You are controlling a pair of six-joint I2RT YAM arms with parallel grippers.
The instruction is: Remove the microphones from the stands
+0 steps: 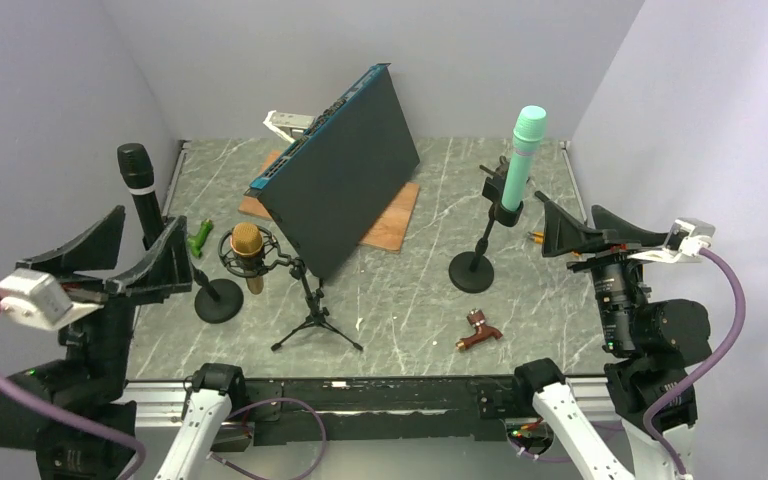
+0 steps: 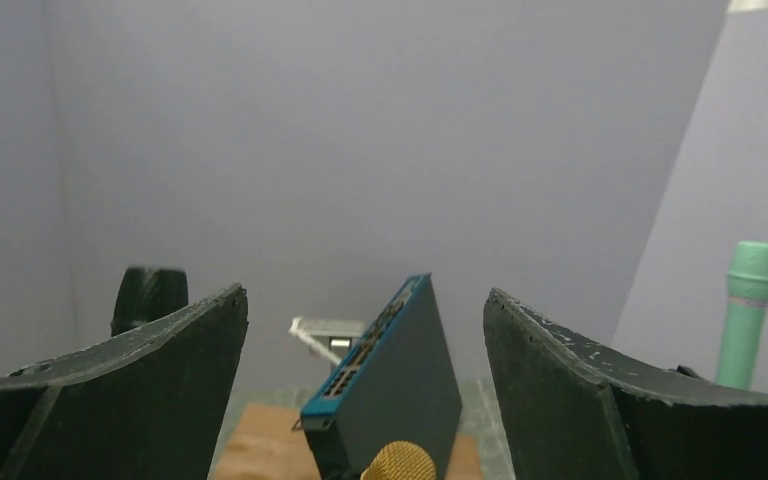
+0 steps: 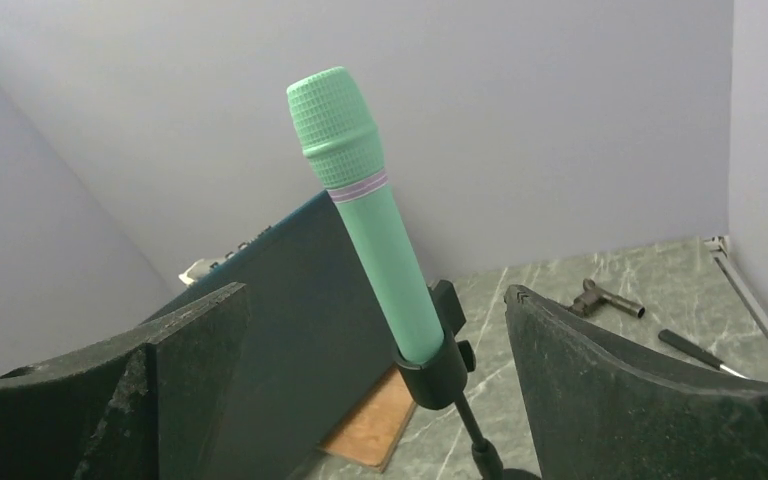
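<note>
A green microphone (image 1: 522,160) stands upright in the clip of a black stand (image 1: 471,272) at the right. My right gripper (image 1: 565,203) is open just right of it. In the right wrist view the green microphone (image 3: 370,230) sits between my spread fingers, farther off and untouched, in its clip (image 3: 435,370). A black microphone (image 1: 138,190) stands in a stand (image 1: 218,300) at the left. A gold microphone (image 1: 247,250) sits in a shock mount on a tripod. My left gripper (image 1: 150,217) is open and empty beside the black microphone.
A dark panel with a blue edge (image 1: 345,170) leans tilted at the middle over a wooden board (image 1: 390,225). A brown tool (image 1: 480,332) lies near the front edge. A green object (image 1: 200,237) lies at the left. Small metal tools (image 3: 610,298) lie at the back right.
</note>
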